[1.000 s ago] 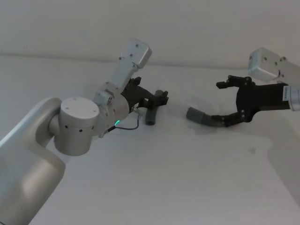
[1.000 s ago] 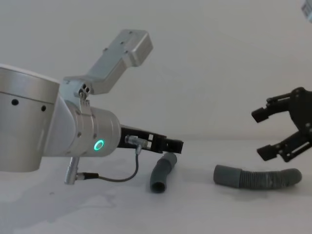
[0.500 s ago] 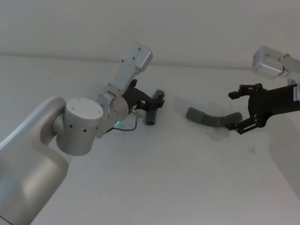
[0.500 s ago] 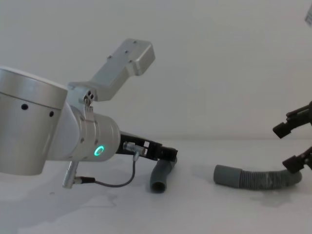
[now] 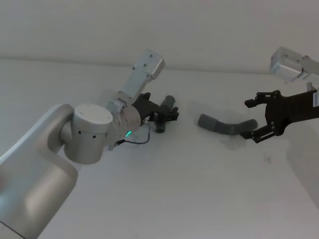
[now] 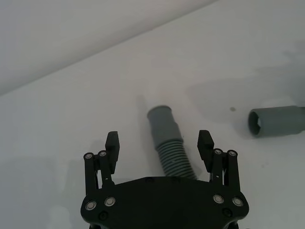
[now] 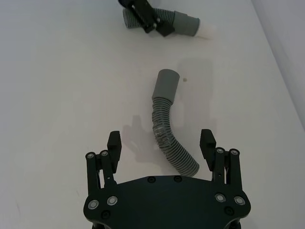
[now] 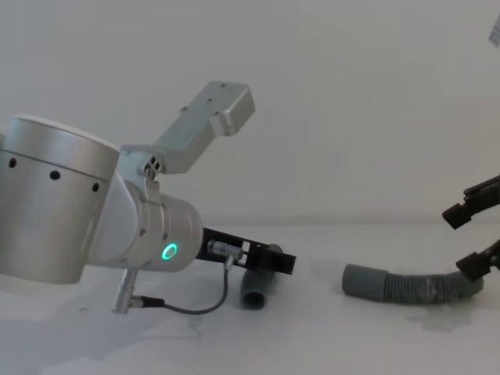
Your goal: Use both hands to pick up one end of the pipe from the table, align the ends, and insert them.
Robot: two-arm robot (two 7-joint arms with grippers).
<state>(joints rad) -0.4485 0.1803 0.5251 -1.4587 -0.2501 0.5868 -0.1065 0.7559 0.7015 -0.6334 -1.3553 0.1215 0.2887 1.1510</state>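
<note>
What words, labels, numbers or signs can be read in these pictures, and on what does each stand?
Nothing is legible.
A white label on the arm behind the right end effector: dark marks, too small to read.
No lettering seen on the short pipe, long pipe, table or left end effector.

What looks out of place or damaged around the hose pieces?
Nothing stands out. On the table, the short piece lies intact between the fingers of the open left gripper; one end of the longer piece lies between those of the open right gripper.

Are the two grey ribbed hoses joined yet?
No: short bent grey hose and longer curved grey hose lie apart on the white table.
</note>
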